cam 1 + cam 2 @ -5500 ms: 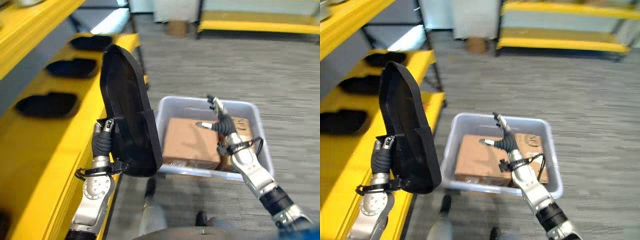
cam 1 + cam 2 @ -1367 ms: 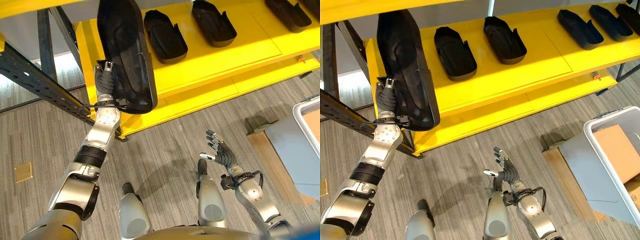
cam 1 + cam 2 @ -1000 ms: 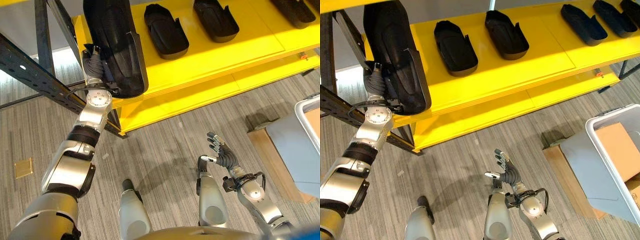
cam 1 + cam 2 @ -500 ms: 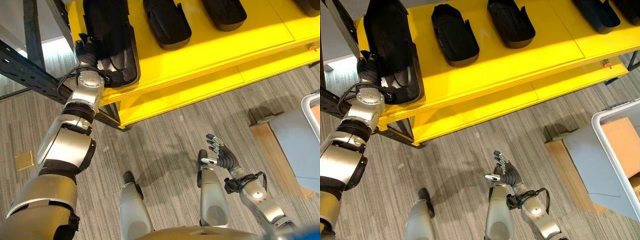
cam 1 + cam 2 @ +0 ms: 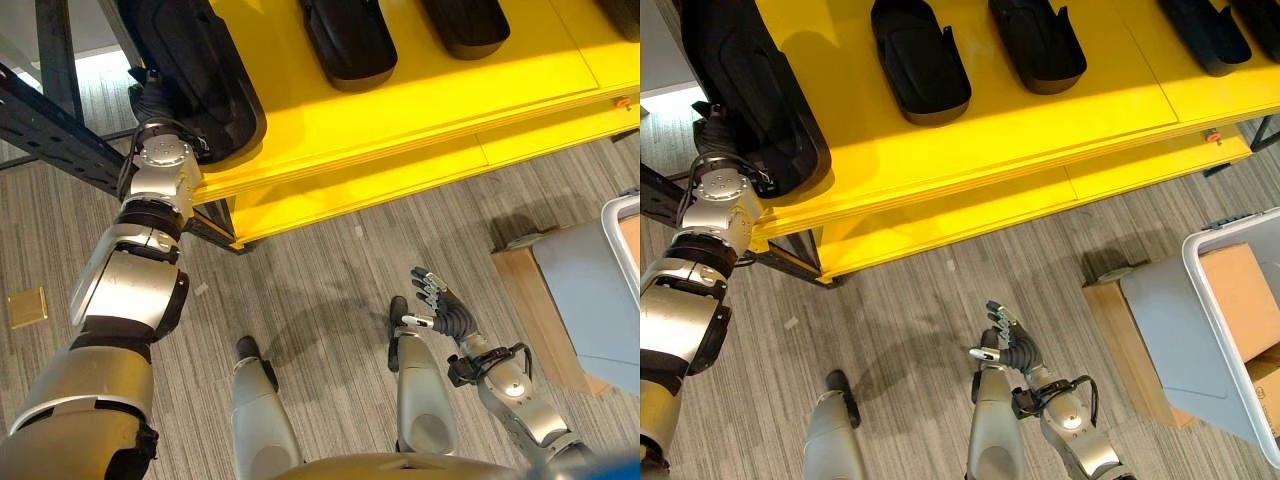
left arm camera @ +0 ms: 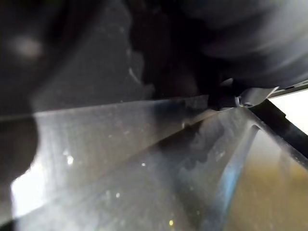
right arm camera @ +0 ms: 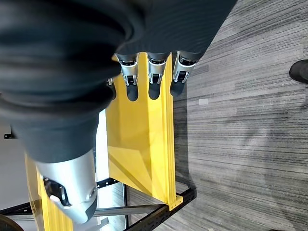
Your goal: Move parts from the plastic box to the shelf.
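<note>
Now the left hand [image 5: 715,135] is up at the yellow shelf [image 5: 970,150], against the big black part [image 5: 755,85] lying on the shelf's left end; its fingers are hidden, grip unclear. The right hand [image 5: 1008,350] hangs low over the floor, fingers relaxed, holding nothing. The plastic box [image 5: 1240,330] sits at far right.

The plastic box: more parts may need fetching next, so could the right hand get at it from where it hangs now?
Probably not yet. The right hand hangs low over the floor, fingers relaxed, while the plastic box sits well off to its right. Nothing blocks the way; it is simply far.
</note>
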`<state>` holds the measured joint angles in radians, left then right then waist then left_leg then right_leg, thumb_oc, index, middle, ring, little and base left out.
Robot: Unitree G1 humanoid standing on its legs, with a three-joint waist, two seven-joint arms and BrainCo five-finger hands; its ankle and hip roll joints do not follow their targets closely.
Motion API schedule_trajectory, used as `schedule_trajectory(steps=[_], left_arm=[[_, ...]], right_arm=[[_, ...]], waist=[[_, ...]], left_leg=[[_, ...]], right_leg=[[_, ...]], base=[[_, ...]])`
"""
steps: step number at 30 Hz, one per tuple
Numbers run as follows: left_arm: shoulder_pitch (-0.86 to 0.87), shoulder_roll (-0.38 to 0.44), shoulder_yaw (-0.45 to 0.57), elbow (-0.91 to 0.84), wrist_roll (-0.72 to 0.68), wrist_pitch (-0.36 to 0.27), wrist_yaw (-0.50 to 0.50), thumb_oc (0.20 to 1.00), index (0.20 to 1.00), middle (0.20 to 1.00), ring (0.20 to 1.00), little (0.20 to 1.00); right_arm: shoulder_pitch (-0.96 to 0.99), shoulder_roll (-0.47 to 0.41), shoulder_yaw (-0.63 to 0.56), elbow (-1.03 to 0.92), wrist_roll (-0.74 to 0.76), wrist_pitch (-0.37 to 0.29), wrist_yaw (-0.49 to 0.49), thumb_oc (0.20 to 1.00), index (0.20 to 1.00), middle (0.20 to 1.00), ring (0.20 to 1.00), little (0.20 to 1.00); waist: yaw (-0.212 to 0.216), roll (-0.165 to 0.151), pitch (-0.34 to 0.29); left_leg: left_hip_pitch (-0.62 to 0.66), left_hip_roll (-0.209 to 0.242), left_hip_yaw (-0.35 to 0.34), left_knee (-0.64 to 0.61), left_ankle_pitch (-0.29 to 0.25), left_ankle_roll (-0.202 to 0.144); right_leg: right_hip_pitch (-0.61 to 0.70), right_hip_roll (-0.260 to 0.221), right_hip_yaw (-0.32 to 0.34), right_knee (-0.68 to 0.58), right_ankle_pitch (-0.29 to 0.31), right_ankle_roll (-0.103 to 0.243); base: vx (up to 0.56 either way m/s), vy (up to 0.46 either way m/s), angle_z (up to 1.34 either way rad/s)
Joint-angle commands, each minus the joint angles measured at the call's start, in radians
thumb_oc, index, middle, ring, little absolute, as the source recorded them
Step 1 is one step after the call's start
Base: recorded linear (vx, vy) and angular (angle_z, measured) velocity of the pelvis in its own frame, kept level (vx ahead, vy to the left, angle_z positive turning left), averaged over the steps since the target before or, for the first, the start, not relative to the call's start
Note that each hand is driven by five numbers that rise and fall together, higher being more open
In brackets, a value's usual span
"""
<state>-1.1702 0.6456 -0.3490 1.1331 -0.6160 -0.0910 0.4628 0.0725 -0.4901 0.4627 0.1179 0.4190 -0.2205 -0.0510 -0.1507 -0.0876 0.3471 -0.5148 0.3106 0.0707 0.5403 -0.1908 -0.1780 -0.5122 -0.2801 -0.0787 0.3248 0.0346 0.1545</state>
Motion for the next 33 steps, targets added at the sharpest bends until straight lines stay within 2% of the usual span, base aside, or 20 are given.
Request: schedule_trajectory(steps=[1,10,11,12,13,14,15,22,26,33], left_arm=[[-0.137,0.098,-0.001,0.039,0.023,-0.058,-0.017,0.200,0.200,0.200,0.200,0.200],[-0.185,0.112,-0.049,0.071,0.085,-0.034,-0.029,0.200,0.200,0.200,0.200,0.200],[-0.199,0.122,-0.066,0.085,0.119,-0.020,-0.033,0.200,0.200,0.200,0.200,0.200],[-0.202,0.122,-0.066,0.085,0.119,-0.021,-0.033,0.200,0.200,0.200,0.200,0.200],[-0.208,0.127,-0.073,0.093,0.136,-0.014,-0.034,0.200,0.200,0.200,0.200,0.200],[-0.212,0.127,-0.078,0.098,0.146,-0.011,-0.033,0.200,0.200,0.200,0.200,0.200],[-0.228,0.134,-0.095,0.104,0.179,-0.001,-0.034,0.200,0.200,0.200,0.200,0.200],[-0.264,0.135,-0.103,0.120,0.182,0.001,-0.029,0.200,0.200,0.200,0.200,0.200],[-0.268,0.139,-0.077,0.122,0.125,-0.010,-0.023,0.200,0.200,0.200,0.200,0.200],[-0.265,0.143,-0.068,0.122,0.105,-0.014,-0.021,0.200,0.200,0.200,0.200,0.200]], right_arm=[[-0.014,-0.003,-0.013,-0.011,0.024,-0.033,0.001,1.000,1.000,1.000,1.000,1.000],[-0.018,0.002,-0.018,-0.009,0.037,-0.035,0.008,1.000,1.000,1.000,1.000,1.000],[-0.018,0.003,-0.017,-0.008,0.041,-0.034,0.013,1.000,1.000,1.000,1.000,1.000],[-0.019,0.004,-0.018,-0.008,0.041,-0.035,0.013,1.000,1.000,1.000,1.000,1.000],[-0.020,0.004,-0.016,-0.007,0.042,-0.034,0.014,1.000,1.000,1.000,1.000,1.000],[-0.019,0.004,-0.016,-0.006,0.043,-0.034,0.016,1.000,1.000,1.000,1.000,1.000],[-0.017,0.002,-0.018,-0.010,0.045,-0.035,0.021,1.000,1.000,1.000,1.000,1.000],[-0.009,-0.007,-0.022,-0.013,0.049,-0.032,0.033,1.000,1.000,1.000,1.000,1.000],[-0.004,-0.010,-0.030,-0.013,0.056,-0.028,0.034,1.000,1.000,1.000,1.000,1.000],[-0.002,-0.012,-0.033,-0.010,0.056,-0.028,0.032,1.000,1.000,1.000,1.000,1.000]], waist=[[-0.002,0.010,-0.028],[-0.010,0.010,-0.028],[-0.011,0.013,-0.032],[-0.011,0.010,-0.028],[-0.012,0.011,-0.028],[-0.013,0.013,-0.032],[-0.015,0.016,-0.034],[-0.021,0.026,-0.047],[-0.021,0.031,-0.054],[-0.022,0.033,-0.060]], left_leg=[[-0.013,-0.061,-0.036,-0.080,0.115,0.053],[-0.022,-0.068,-0.023,-0.101,0.118,0.058],[-0.015,-0.066,-0.025,-0.093,0.086,0.053],[-0.027,-0.067,-0.019,-0.099,0.115,0.060],[-0.028,-0.067,-0.018,-0.099,0.115,0.061],[-0.020,-0.066,-0.021,-0.092,0.085,0.055],[-0.026,-0.067,-0.019,-0.086,0.081,0.056],[-0.043,-0.067,-0.014,-0.090,0.080,0.055],[-0.055,-0.067,-0.013,-0.083,0.076,0.057],[-0.065,-0.067,-0.013,-0.081,0.074,0.057]], right_leg=[[-0.034,0.030,0.040,0.211,-0.119,-0.009],[-0.036,0.029,0.047,0.161,-0.092,-0.001],[-0.034,0.032,0.054,0.169,-0.116,0.008],[-0.044,0.031,0.051,0.159,-0.088,0.001],[-0.047,0.032,0.052,0.158,-0.088,0.001],[-0.041,0.032,0.057,0.168,-0.115,0.008],[-0.047,0.032,0.061,0.169,-0.116,0.008],[-0.070,0.037,0.071,0.159,-0.107,0.011],[-0.086,0.039,0.078,0.162,-0.108,0.012],[-0.094,0.041,0.080,0.162,-0.108,0.011]], base=[[0.00,0.000,0.00],[0.05,0.027,0.00],[0.00,0.000,0.00],[0.01,0.025,-0.05],[0.00,0.014,-0.07],[0.11,0.022,-0.06],[0.11,0.018,-0.03],[0.00,0.005,-0.02],[0.02,0.005,-0.06],[0.00,-0.001,-0.01]])
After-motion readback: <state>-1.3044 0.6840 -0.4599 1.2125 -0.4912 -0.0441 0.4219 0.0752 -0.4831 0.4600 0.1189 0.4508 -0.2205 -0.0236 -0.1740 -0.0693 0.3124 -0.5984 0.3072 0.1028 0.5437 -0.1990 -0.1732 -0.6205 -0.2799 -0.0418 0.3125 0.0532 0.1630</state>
